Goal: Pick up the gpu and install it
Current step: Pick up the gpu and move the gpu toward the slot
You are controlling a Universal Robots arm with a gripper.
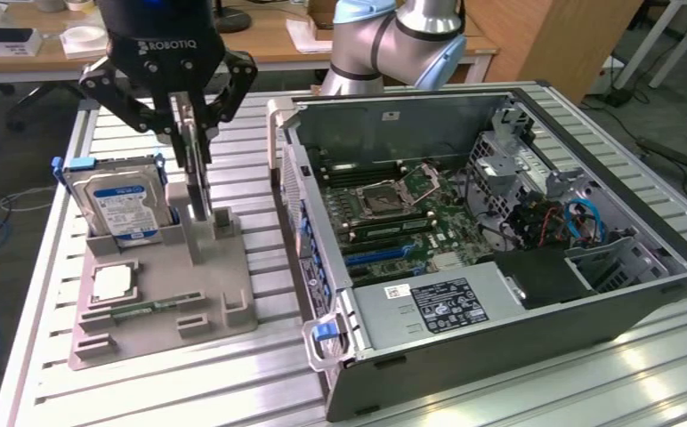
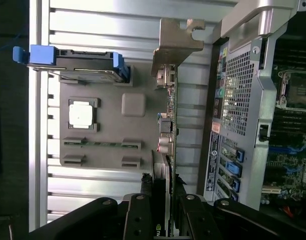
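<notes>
1. We see the claw (image 1: 195,147) (image 2: 164,189) hanging over a gray stand (image 1: 230,311) (image 2: 137,80), clenched on the graphics card (image 1: 197,200) (image 2: 173,120). One finger presses against each flat face of the thin green board.
2. The graphics card stands on edge and runs straight down from the claw. Its lower end is among the posts of the stand. We cannot tell whether it sits in its slot or is lifted just clear of it.
3. In the wrist view the card stretches away from the claw edge-on, and its silver end bracket (image 2: 177,37) is at the end farthest from the fingers (image 2: 142,205).
4. Just beside the claw, toward the exterior view's left, a hard drive (image 1: 118,200) (image 2: 87,65) with a blue label stands upright in the same stand, held in blue rails.
5. Below the claw and farther out on the stand, a processor chip (image 1: 112,283) (image 2: 81,112) lies flat in a square recess. A slim memory stick (image 1: 148,309) (image 2: 100,144) lies in a groove next to it.
6. Toward the exterior view's right of the claw lies an open computer case (image 1: 628,294) (image 2: 238,90), close to the stand but not touching it. Its motherboard (image 1: 391,222) and a gray power supply (image 1: 439,302) are exposed.
7. Stand and case both rest on a slatted metal table (image 1: 177,382) beneath the claw.
</notes>
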